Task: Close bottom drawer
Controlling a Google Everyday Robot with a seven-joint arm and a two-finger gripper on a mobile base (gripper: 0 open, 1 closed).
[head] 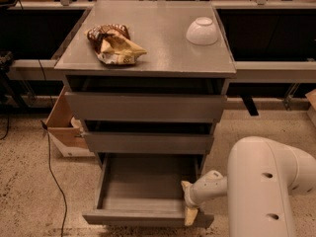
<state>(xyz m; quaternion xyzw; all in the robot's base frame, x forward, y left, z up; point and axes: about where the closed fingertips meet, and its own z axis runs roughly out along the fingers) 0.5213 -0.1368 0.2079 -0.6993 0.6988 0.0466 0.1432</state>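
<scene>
At bottom drawer point(143, 217) corner, gripper point(188, 204), arm point(261, 181) cropped

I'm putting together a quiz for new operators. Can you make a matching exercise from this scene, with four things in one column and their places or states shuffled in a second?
Column 1
1. slim grey bottom drawer
2. white upside-down bowl
3. crumpled brown and yellow snack bag
4. robot's gripper

Column 2
A. on the left part of the grey cabinet top
B. at the open drawer's front right corner
C. pulled out, its inside showing
D. on the right part of the cabinet top

Pairs: 1-C, 2-D, 3-A, 4-B
</scene>
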